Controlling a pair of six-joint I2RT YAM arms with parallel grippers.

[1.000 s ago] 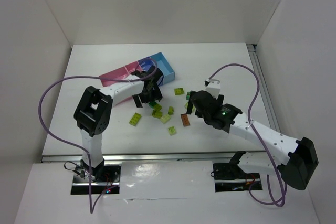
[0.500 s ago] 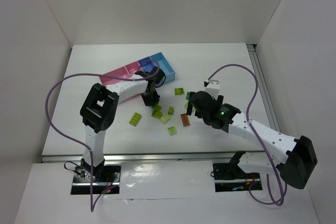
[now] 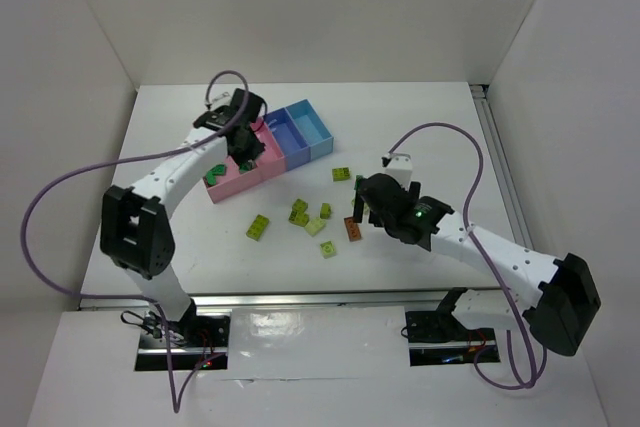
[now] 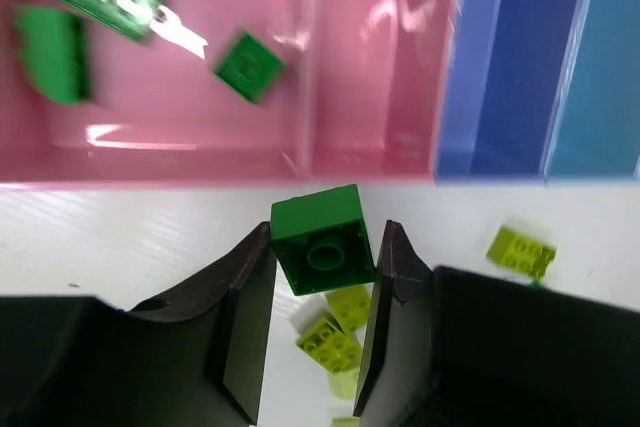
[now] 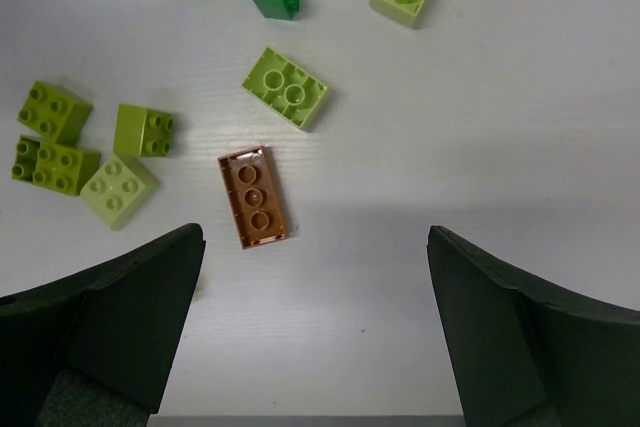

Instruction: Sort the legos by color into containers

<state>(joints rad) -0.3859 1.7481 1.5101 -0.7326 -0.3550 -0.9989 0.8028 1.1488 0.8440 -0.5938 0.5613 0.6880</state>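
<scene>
- Dark green lego (image 4: 322, 242) is gripped in the narrowed left end effector (image 4: 326, 247), close by the pink container (image 4: 160, 97), toward the far edge of the bench (image 3: 420, 127).
- Right end effector (image 5: 315, 237) is spread wide, nothing held, above the orange-brown lego (image 5: 253, 197) mid-bench.

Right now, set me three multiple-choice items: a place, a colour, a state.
1. The brown brick lies: A) in a blue bin B) on the table by the right pincer C) on another brick.
2. The bin with green bricks in it is: A) pink B) dark blue C) light blue.
3. The left pincer is: A) open and empty B) out of view C) shut on a green brick.
B: it lies flat on the table. A: its floor is pink. C: both fingers press the brick.
</scene>
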